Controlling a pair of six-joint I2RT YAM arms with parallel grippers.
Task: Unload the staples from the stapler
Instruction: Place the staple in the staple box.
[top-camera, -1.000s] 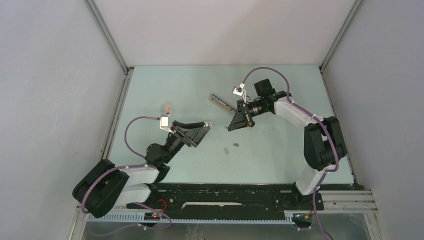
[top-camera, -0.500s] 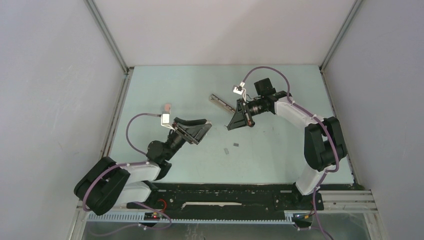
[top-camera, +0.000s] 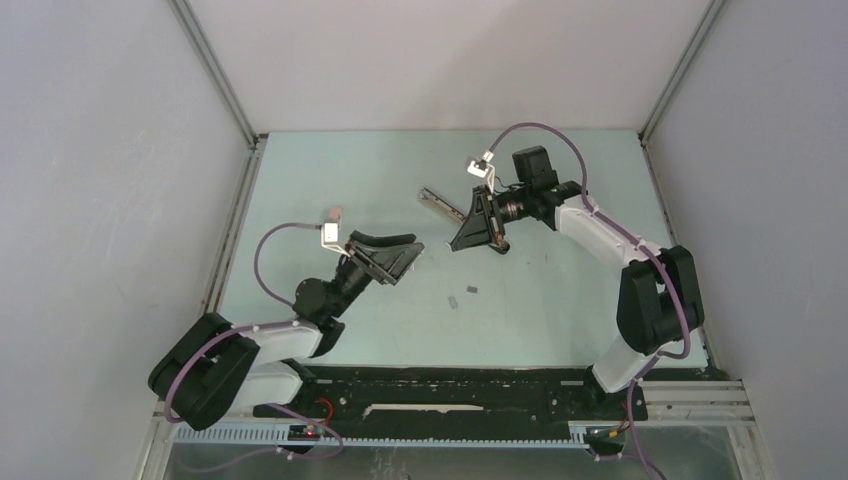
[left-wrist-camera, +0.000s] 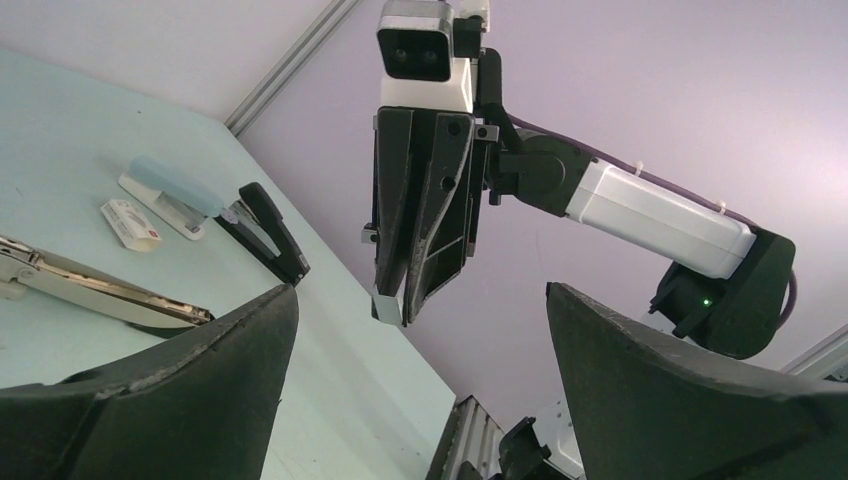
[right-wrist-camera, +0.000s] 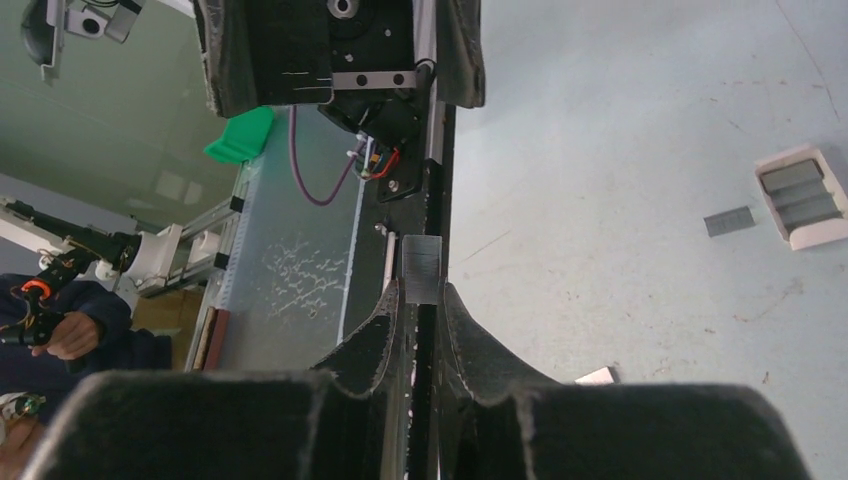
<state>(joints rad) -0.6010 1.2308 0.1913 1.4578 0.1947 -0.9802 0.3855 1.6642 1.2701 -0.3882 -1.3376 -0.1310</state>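
The jaws of the right gripper are pinching a short strip of staples above the table. The left gripper, at its 9 o'clock, is spread wide and empty. The open stapler lies at 11 o'clock.

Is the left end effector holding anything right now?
No. In the left wrist view the left end effector has its fingers spread wide with nothing between them.

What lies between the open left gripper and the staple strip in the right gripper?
Nothing; the top view shows only bare table between left gripper and strip.
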